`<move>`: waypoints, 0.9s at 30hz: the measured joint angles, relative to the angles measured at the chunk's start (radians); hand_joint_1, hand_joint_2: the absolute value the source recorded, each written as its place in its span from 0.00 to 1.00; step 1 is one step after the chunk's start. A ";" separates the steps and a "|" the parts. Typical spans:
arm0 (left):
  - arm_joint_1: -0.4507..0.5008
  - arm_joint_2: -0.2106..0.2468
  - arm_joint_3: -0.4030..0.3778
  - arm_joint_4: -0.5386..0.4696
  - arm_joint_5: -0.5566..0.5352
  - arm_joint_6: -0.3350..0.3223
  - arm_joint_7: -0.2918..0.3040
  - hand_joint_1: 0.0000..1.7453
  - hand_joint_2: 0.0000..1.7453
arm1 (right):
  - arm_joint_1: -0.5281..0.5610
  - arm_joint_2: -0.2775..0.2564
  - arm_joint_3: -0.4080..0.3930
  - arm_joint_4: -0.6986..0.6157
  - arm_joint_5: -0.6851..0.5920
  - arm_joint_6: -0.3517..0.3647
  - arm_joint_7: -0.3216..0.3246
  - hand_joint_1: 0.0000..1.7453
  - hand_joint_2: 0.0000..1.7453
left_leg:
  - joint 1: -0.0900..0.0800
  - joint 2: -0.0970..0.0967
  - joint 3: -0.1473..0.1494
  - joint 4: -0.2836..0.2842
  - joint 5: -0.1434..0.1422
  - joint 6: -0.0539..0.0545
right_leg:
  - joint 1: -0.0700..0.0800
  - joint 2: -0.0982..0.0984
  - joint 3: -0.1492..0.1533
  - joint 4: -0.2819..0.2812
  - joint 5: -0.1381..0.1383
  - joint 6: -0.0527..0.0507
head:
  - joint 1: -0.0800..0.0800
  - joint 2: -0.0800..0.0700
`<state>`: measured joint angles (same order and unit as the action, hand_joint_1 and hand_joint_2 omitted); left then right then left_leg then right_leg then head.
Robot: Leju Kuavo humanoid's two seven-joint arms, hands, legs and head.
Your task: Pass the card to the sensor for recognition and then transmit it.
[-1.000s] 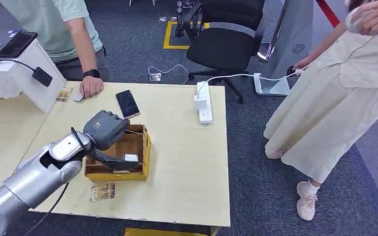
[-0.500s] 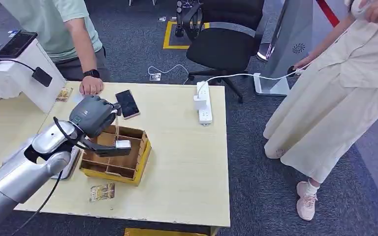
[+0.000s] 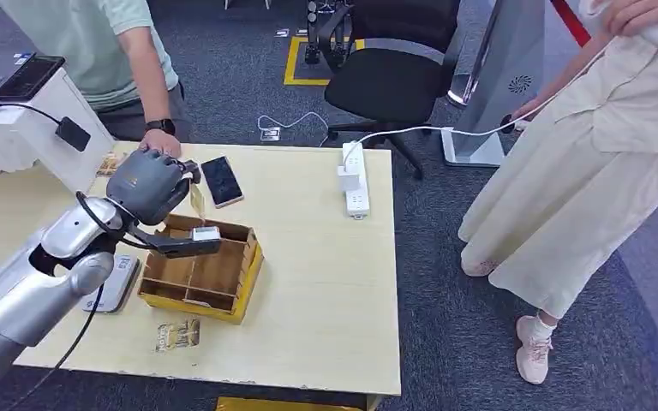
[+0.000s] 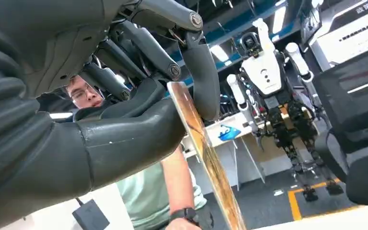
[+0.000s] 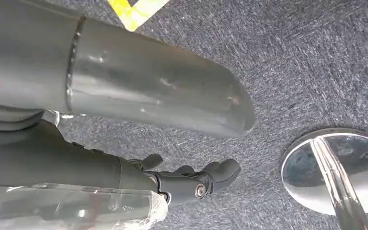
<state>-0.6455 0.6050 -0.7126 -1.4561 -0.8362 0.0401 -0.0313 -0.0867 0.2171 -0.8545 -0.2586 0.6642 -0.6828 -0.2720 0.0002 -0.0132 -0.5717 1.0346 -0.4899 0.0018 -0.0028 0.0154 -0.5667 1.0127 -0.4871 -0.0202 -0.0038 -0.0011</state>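
The dark fingers [image 4: 201, 72] of the robot's grey left hand [image 3: 147, 184] are curled in, pinching a thin golden-brown card [image 4: 206, 153] against the thick grey thumb, so the card is held edge-on and stands nearly upright. Seen from above, that card [image 3: 197, 199] hangs from the hand above the far edge of the yellow-rimmed wooden divided box [image 3: 240, 287] on the pale wooden table [image 3: 326, 282], near a black smartphone [image 3: 222, 181]. The right hand [image 5: 196, 184] hangs over grey carpet with its fingers loosely curved and nothing in them.
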 joint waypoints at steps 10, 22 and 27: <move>-0.047 -0.062 0.039 0.090 -0.044 0.070 0.013 1.00 1.00 | 0.000 0.000 0.003 0.000 0.026 0.000 0.010 0.00 0.00 | 0.000 0.000 0.000 0.000 0.000 0.000 | 0.000 0.000 0.000 0.000 0.000 0.000 | 0.000 0.000; -0.124 -0.163 0.082 0.272 -0.086 0.159 0.043 1.00 1.00 | -0.009 0.000 0.011 0.000 0.042 0.000 0.021 0.00 0.00 | 0.000 0.000 0.000 0.000 0.000 0.000 | 0.000 0.000 0.000 0.000 0.000 0.000 | 0.000 0.000; -0.163 -0.193 0.103 0.358 -0.111 0.214 0.062 1.00 1.00 | -0.010 0.000 0.011 0.002 0.043 0.000 0.021 0.00 0.00 | 0.000 0.000 0.000 0.000 0.000 0.000 | 0.000 0.000 0.000 0.000 0.000 0.000 | 0.000 0.000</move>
<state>-0.8085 0.4116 -0.6093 -1.0980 -0.9475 0.2536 0.0309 -0.0969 0.2171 -0.8430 -0.2571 0.7076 -0.6825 -0.2510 0.0001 -0.0134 -0.5717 1.0350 -0.4898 0.0018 -0.0029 0.0153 -0.5667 1.0128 -0.4869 -0.0201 -0.0038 -0.0008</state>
